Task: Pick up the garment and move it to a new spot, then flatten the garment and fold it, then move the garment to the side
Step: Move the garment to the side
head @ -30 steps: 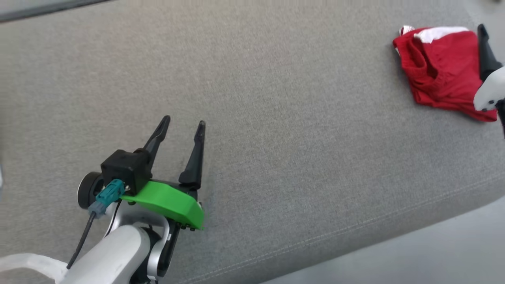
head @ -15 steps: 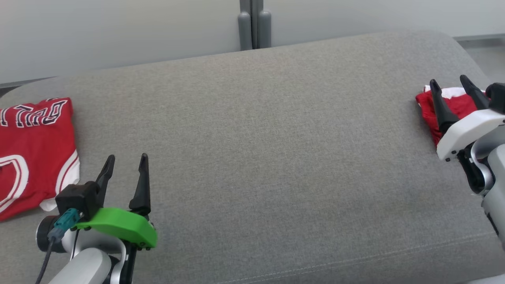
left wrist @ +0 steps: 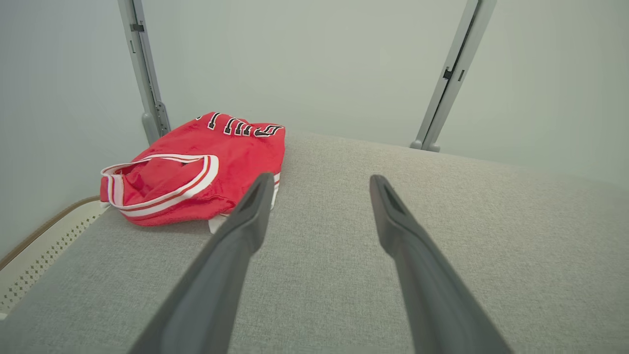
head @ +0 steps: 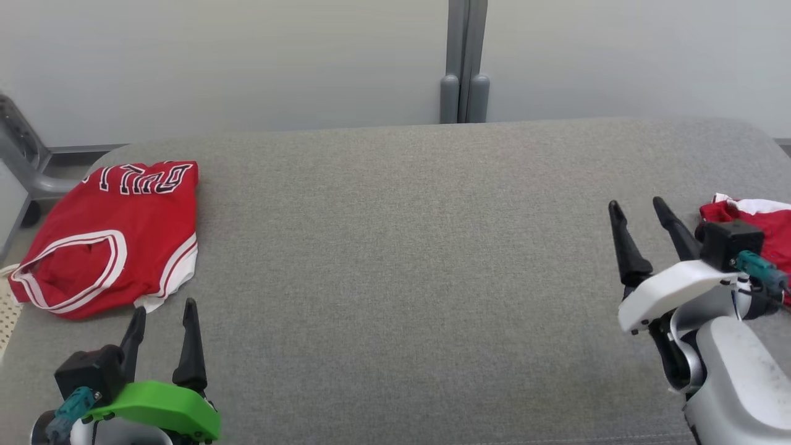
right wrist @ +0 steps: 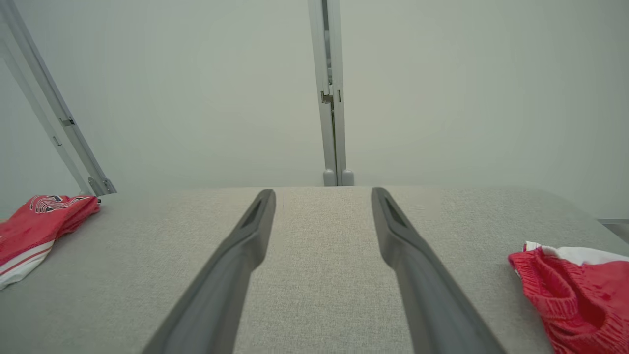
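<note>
A red jersey [head: 114,238] with white trim and black lettering lies loosely folded at the far left of the grey cushioned surface [head: 401,247]; it also shows as the jersey [left wrist: 196,167] and the jersey [right wrist: 34,223]. Crumpled red shorts [head: 754,222] with a white band lie at the right edge, seen again as the shorts [right wrist: 580,290]. My left gripper [head: 164,318] stands open just in front of the jersey, holding nothing. Beside the shorts, slightly to their left, my right gripper [head: 639,213] is open and empty.
A pale wall with a grey vertical post [head: 463,68] runs behind the surface. A grey metal frame [head: 18,154] stands at the far left. A perforated white strip [left wrist: 44,241] lies below the surface's left end.
The head camera has swung left and tilted up, so the whole picture shifted; the jersey and wall came into view. Both grippers stay open and empty.
</note>
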{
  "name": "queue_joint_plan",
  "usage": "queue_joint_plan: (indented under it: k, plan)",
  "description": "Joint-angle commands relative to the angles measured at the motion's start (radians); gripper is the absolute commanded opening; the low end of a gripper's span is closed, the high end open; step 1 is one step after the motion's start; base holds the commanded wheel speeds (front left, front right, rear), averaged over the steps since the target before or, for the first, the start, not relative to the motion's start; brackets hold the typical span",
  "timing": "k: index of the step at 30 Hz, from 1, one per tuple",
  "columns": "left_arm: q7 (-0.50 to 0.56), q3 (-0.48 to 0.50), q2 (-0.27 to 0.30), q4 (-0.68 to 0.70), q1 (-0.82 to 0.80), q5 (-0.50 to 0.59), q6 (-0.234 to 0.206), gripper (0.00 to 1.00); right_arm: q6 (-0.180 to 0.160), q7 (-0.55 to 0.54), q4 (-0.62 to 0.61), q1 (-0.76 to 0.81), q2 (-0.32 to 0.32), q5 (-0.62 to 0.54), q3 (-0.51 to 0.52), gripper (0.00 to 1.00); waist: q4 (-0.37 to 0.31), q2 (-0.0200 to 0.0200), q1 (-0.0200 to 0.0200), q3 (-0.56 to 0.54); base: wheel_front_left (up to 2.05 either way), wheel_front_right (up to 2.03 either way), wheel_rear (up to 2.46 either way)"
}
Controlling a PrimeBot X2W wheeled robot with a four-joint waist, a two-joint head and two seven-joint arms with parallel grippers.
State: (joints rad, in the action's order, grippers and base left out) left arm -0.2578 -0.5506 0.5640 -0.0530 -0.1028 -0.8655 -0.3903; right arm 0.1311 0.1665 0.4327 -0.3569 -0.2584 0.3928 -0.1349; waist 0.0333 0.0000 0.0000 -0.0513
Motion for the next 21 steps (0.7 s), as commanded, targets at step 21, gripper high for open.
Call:
queue_joint_plan:
  k: [21]
  plan:
    - [-0.007, 0.009, -0.063, 0.021, 0.100, 0.055, 0.036, 1.00, -0.001, -0.157, -0.437, 0.382, 0.207, -0.137, 0.067, 1.00, 0.032, 0.0000, 0.0000, -0.028, 0.00, 0.00, 0.00]
